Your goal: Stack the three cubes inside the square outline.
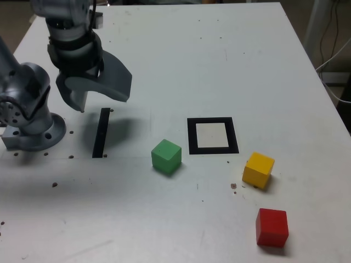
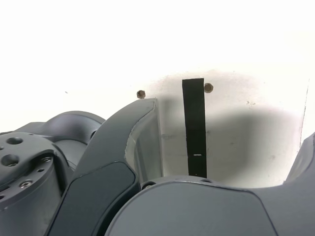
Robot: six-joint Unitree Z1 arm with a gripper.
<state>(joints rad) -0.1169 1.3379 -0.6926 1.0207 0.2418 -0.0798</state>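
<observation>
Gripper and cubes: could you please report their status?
Pincer open, empty, above the table. Green, yellow and red cubes apart, outside the square outline. Nothing seen blocking it.

From where I stand, 1 white tabletop (image 1: 164,66) spreads out, dotted with small dark holes. On it lies 1 thin black strip (image 1: 101,132), straight and flat, near the exterior view's left. The wrist view shows 2 round holes, 1 of them just beside the strip's end. Past the table, at the exterior view's right, thin pale cables (image 1: 332,90) hang and curve near 1 upright pale post (image 1: 316,30).
</observation>
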